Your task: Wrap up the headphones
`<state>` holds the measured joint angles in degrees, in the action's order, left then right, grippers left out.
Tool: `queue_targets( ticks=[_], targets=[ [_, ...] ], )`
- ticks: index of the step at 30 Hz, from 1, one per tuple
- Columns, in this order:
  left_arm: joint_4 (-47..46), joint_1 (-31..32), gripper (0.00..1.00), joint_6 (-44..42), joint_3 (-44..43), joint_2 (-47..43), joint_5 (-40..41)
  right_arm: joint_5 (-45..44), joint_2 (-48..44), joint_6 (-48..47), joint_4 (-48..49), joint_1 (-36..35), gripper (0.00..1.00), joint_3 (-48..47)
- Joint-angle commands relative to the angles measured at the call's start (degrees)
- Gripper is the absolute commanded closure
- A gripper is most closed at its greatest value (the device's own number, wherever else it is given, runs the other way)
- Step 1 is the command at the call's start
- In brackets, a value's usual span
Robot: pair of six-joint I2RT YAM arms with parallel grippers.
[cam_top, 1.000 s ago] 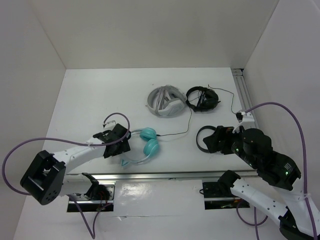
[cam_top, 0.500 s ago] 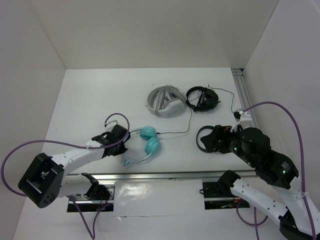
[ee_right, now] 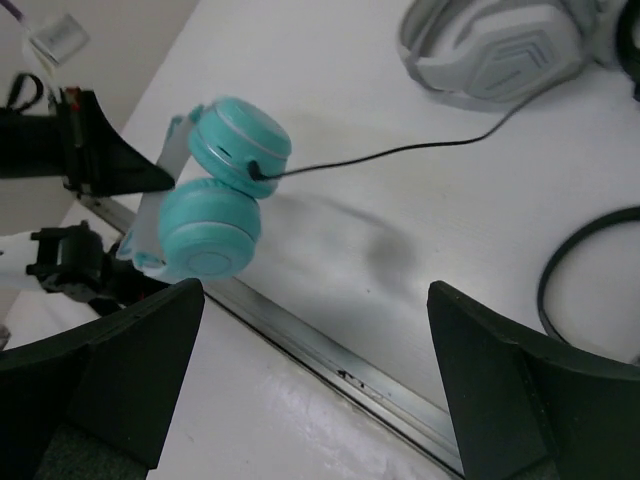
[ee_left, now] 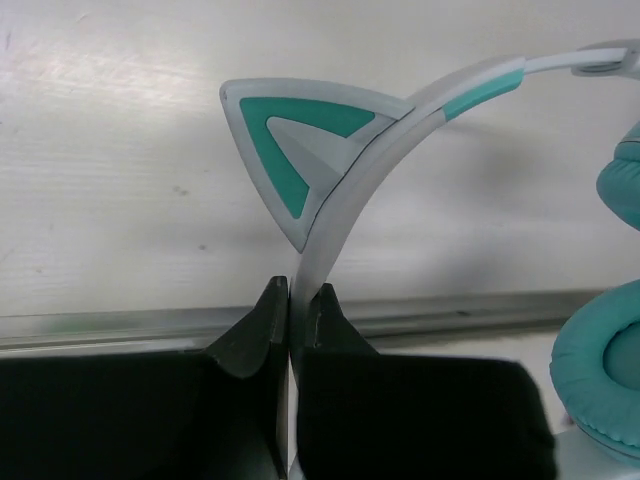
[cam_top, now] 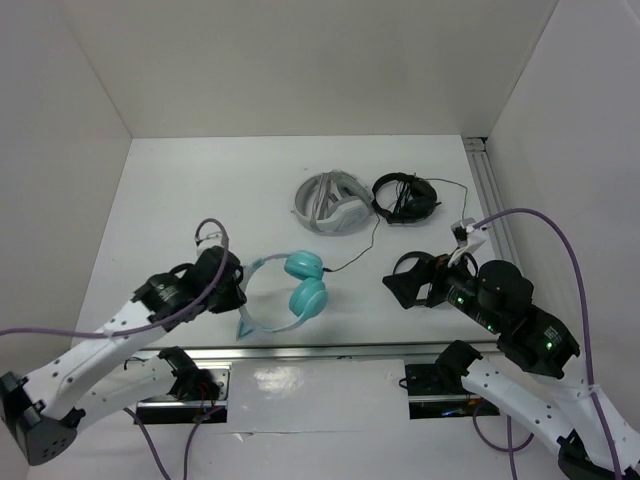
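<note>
The teal headphones (cam_top: pixel 306 282) hang above the table near its front edge, their two ear cups stacked and the pale blue headband (cam_top: pixel 254 318) curving left. My left gripper (cam_top: pixel 236 291) is shut on that headband (ee_left: pixel 345 205), pinching it just below a cat ear (ee_left: pixel 298 138). The thin black cable (cam_top: pixel 358 255) runs right from the upper cup (ee_right: pixel 240 143) towards the back. Right of the headphones, my right gripper (cam_top: pixel 408 284) hovers open with nothing between its fingers (ee_right: pixel 315 300).
White-grey headphones (cam_top: pixel 328 203) and black headphones (cam_top: pixel 405 197) sit at the back centre, the black pair's cable trailing right. A metal rail (cam_top: pixel 330 350) runs along the table's front edge, just below the teal pair. White walls enclose the left, back and right.
My left gripper has closed on the headband. The left arm has swung and the headphones have been lifted off the table. My right gripper has drifted a little to the left, still open.
</note>
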<state>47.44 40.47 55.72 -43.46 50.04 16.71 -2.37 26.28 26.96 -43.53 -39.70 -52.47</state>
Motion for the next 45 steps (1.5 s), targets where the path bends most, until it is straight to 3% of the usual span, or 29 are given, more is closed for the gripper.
queue_targets(
  ticks=[1,3,8,10,18,24,27,35,45],
  targets=[
    [3.4,0.8,1.00,-2.9,-11.7,-7.6,-4.2,9.4,-1.9,-3.5,15.6,0.3,0.00,3.9],
    [9.0,0.8,1.00,-5.2,-17.3,-7.6,-1.4,10.3,-0.5,-5.0,20.6,0.9,0.00,6.1],
    [25.8,0.8,1.00,-7.1,-38.2,1.1,18.4,16.2,5.4,-8.5,30.5,0.9,0.00,7.8],
    [30.9,0.2,1.00,-8.8,-43.6,3.7,22.8,15.9,8.0,-11.8,33.7,0.9,0.00,8.3],
    [31.0,-5.0,1.00,-17.6,-62.7,8.5,18.8,9.4,22.3,-18.9,41.9,-2.2,0.00,6.2],
    [31.0,-7.3,1.00,-20.4,-67.1,9.2,15.5,2.1,28.5,-22.8,47.1,-7.4,0.01,5.5],
    [31.0,-8.0,1.00,-21.5,-67.6,9.2,14.2,-3.7,28.5,-23.4,51.8,-8.7,0.03,7.3],
    [31.0,-12.2,1.00,-25.1,-69.4,8.1,12.3,-6.5,24.7,-25.0,54.7,-8.7,0.04,9.0],
    [31.0,-12.2,1.00,-24.6,-71.1,8.6,10.4,2.4,35.2,-25.0,60.9,-2.7,0.08,8.4]
  ],
)
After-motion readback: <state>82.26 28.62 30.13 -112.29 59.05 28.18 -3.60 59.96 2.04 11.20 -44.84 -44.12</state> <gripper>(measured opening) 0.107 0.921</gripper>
